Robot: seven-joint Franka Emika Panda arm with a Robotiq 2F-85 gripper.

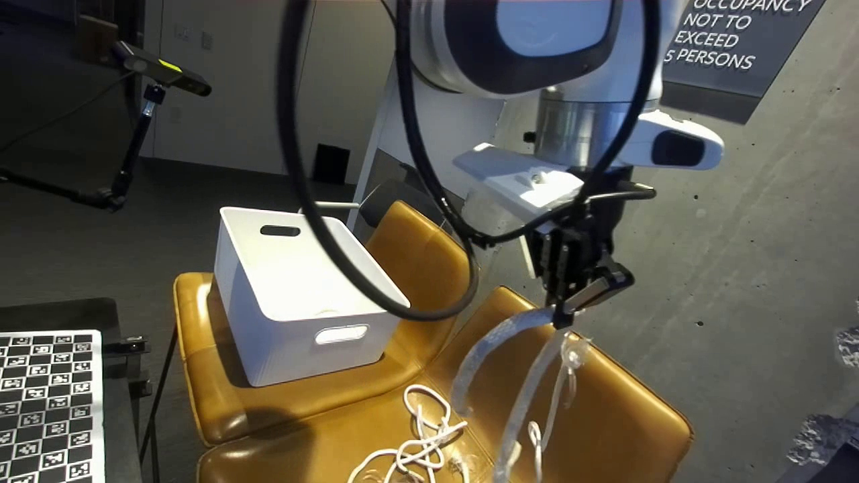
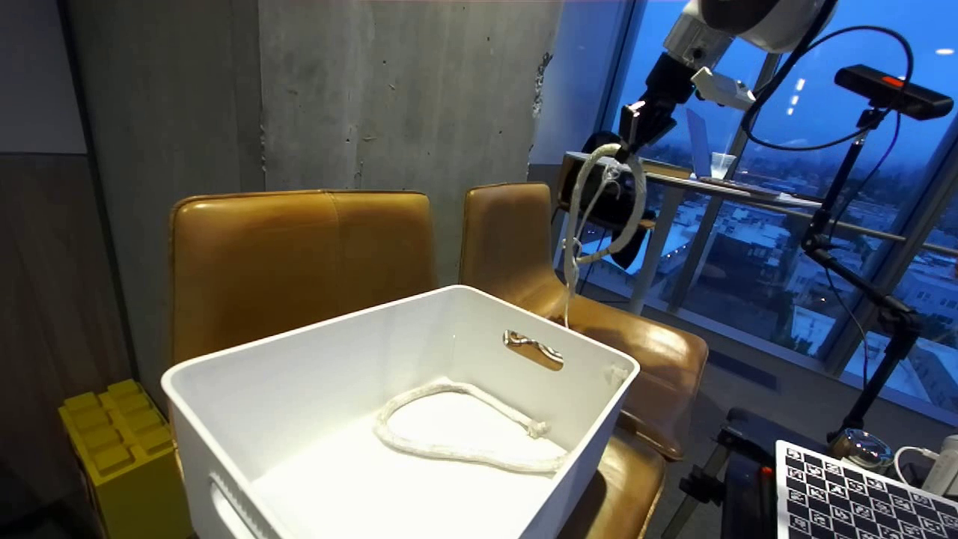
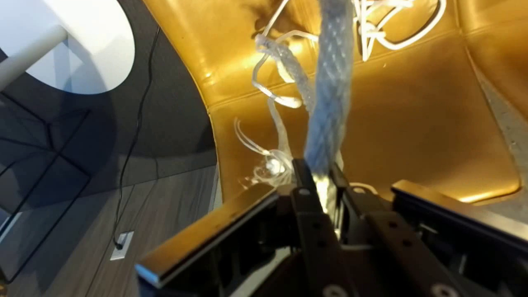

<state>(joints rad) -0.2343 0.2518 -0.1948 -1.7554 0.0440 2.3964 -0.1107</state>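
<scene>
Over the right chair point(image 1: 604, 396), your gripper point(image 3: 321, 172) is clamped on a thick rope point(image 3: 332, 82) outside the bin point(image 2: 337, 374); another rope point(image 2: 456, 454) already inside, white cord point(image 1: 429, 443) still on that chair.

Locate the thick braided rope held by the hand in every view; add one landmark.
In an exterior view: rope right of center, lower half.
In an exterior view: rope right of center, mostly upper half.
Wrist view: rope slightly right of center, upper half.
Shared landmark: tan upholstered chair below.
</scene>
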